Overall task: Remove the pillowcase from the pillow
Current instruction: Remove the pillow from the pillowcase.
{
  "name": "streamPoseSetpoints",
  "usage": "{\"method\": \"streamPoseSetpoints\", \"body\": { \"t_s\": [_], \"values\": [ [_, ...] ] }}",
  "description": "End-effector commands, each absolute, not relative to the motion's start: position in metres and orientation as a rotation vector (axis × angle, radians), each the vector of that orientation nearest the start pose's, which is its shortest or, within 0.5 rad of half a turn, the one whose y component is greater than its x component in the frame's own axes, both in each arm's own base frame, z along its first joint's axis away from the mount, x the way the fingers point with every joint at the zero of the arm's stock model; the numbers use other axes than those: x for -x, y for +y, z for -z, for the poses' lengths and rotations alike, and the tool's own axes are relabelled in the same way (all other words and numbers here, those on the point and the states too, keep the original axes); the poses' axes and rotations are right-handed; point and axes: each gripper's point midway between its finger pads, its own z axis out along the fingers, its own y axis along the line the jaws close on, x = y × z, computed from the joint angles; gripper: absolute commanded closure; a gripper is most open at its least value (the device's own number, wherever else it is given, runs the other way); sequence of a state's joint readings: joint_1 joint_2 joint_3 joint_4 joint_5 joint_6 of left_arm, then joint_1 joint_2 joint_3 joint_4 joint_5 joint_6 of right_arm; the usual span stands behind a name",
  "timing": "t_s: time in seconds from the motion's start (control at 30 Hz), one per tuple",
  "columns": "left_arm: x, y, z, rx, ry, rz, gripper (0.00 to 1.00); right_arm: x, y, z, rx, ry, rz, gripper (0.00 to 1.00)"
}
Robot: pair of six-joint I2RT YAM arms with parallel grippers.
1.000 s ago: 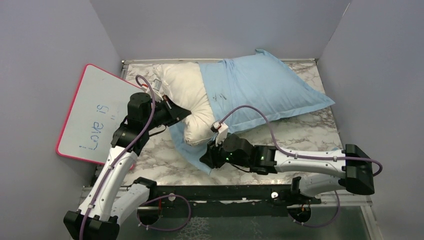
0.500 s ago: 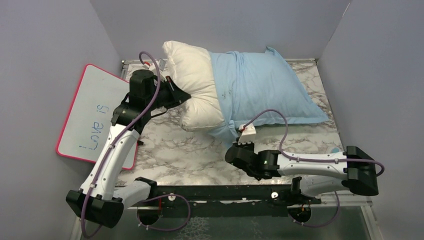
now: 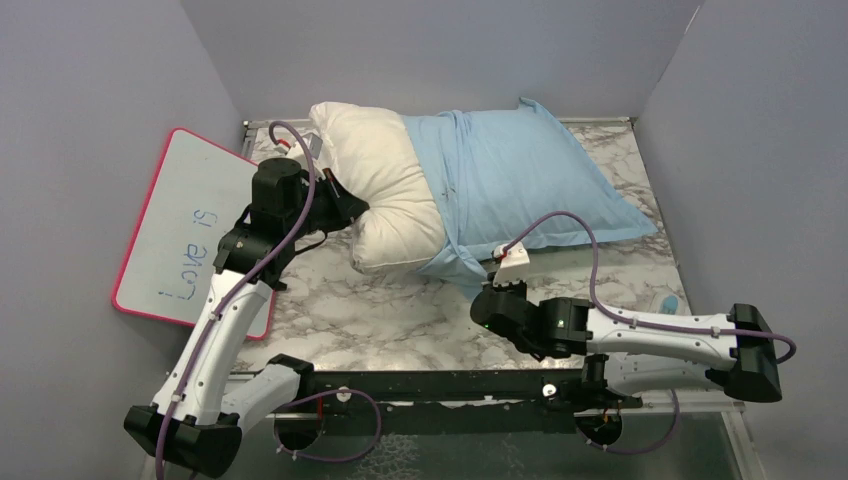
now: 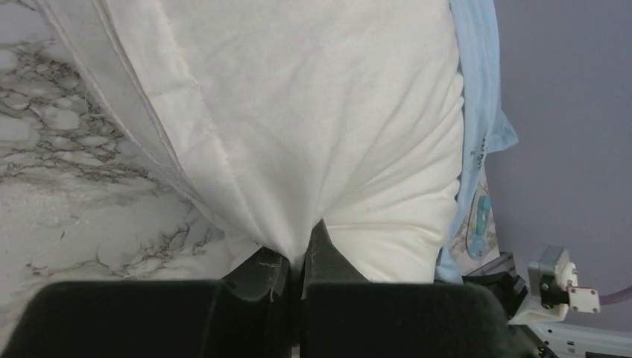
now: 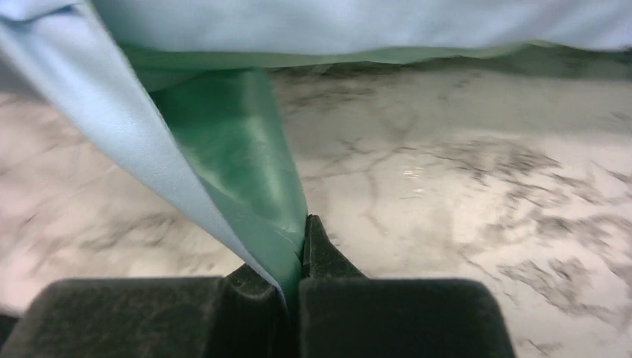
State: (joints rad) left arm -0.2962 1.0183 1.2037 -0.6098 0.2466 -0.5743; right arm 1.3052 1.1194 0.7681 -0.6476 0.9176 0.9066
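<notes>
top external view shows the pillow (image 3: 385, 190) lying at the far side of the marble table (image 3: 390, 310), its left half bare and cream-white, its right half inside the light blue pillowcase (image 3: 520, 170). the left gripper (image 3: 352, 208) sits at the pillow's left edge, its fingertips lost in a dent in the stuffing. the left wrist view shows its jaws pinched tight on a fold of the cream fabric. the right gripper (image 3: 482, 287) is just on the near side of the pillow's covered half, and from above its tips are hidden under its own wrist camera and cable. the right wrist view shows the jaws closed on a taut strip of pillowcase hem, blue outside and green inside, with the marble behind smeared by blur. both wrist views cut off most of the pillow. a pink-framed whiteboard (image 3: 190, 235) leans to the left of the pillow. compared with a second ago, the right gripper has gone from part-open by the pillow's near left corner to clamped further right, and the pillow sits further back.
</notes>
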Motion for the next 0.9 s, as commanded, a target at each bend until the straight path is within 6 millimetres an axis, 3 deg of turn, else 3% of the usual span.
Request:
{"method": "streamPoseSetpoints", "body": {
  "t_s": [0.0, 0.07, 0.13, 0.27, 0.47, 0.7, 0.8, 0.87],
  "values": [
    [-0.289, -0.144, -0.332, 0.117, 1.898, 0.771, 1.00, -0.146, 0.277, -0.159, 0.526, 2.066, -0.541, 0.95],
    [-0.283, -0.148, -0.314, 0.117, 1.927, 0.806, 1.00, -0.125, 0.301, -0.169, 0.664, 2.038, -0.715, 0.80],
    [-0.275, -0.149, -0.296, 0.128, 1.956, 0.825, 1.00, -0.115, 0.310, -0.175, 0.725, 2.049, -0.771, 0.65],
    [-0.261, -0.144, -0.259, 0.183, 2.013, 0.827, 1.00, -0.130, 0.298, -0.181, 0.655, 2.095, -0.621, 0.37],
    [-0.244, -0.144, -0.232, 0.237, 2.050, 0.866, 1.00, -0.154, 0.275, -0.200, 0.457, 2.062, -0.516, 0.23],
    [-0.227, -0.147, -0.214, 0.257, 2.071, 0.926, 1.00, -0.177, 0.251, -0.195, 0.260, 2.092, -0.384, 0.16],
    [-0.223, -0.147, -0.211, 0.274, 2.071, 0.947, 1.00, -0.187, 0.254, -0.192, 0.231, 2.136, -0.472, 0.20],
    [-0.221, -0.147, -0.211, 0.287, 2.068, 0.959, 1.00, -0.186, 0.270, -0.192, 0.271, 2.139, -0.620, 0.21]
  ]
}}
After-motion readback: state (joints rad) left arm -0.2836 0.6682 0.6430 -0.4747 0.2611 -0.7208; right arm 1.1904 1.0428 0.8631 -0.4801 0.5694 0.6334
